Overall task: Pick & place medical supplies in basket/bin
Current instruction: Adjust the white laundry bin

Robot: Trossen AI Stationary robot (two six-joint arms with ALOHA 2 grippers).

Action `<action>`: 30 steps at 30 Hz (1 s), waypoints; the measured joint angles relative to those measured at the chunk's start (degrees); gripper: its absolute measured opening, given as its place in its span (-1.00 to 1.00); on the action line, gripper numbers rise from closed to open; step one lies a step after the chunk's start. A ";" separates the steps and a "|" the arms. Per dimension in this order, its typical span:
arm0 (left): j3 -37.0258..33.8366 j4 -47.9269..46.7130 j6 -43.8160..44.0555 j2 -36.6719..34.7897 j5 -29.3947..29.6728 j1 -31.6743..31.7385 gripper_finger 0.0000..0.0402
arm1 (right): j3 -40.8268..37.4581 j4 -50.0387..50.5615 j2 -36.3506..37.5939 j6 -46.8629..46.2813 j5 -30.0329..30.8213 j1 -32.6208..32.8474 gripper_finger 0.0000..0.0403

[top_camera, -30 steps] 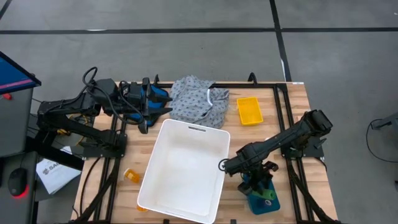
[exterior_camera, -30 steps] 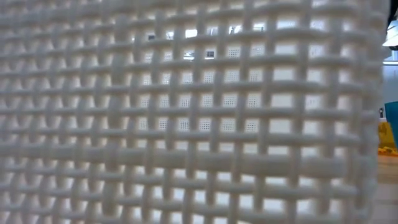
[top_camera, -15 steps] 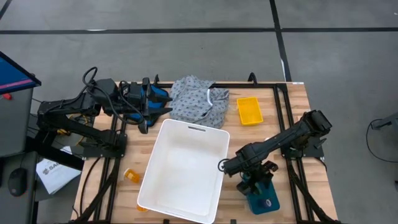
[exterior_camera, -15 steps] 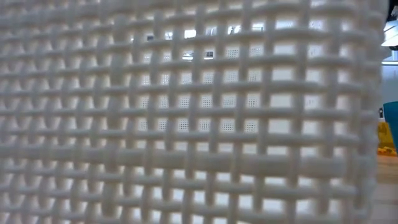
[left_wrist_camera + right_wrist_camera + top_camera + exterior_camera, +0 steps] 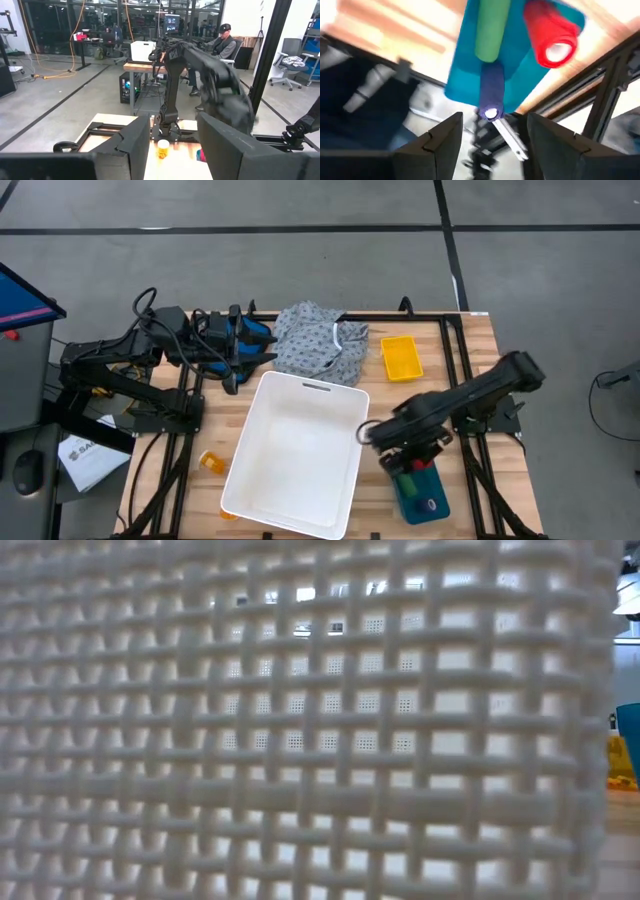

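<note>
The short green cylinder (image 5: 490, 30), beside red (image 5: 551, 37) and purple (image 5: 491, 92) ones on the blue tray (image 5: 425, 502) at the surface's right front edge, lies before the right gripper (image 5: 492, 135), fingers spread, backing away after letting it go.

1. The basket (image 5: 295, 455) sits mid-worktop (image 5: 470, 340).
2. The garment (image 5: 320, 345) lies behind the basket, with a small tray (image 5: 401, 358) to its right.
3. A pill bottle (image 5: 212, 463) lies just left of the basket.
4. Right of the basket, a flat tray (image 5: 425, 502) carries the cylinders (image 5: 492, 25), side by side.
</note>
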State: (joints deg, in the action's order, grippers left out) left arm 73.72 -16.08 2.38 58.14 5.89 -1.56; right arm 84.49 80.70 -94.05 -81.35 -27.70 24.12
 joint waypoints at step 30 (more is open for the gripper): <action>0.00 -12.06 21.03 6.95 -9.01 -17.94 -0.32 | -0.02 -21.21 16.51 -17.24 36.06 6.73 -0.03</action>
State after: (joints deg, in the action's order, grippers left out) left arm 73.71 -28.14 23.40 65.09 -3.12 -19.50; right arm 84.47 59.48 -77.55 -98.59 8.35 30.85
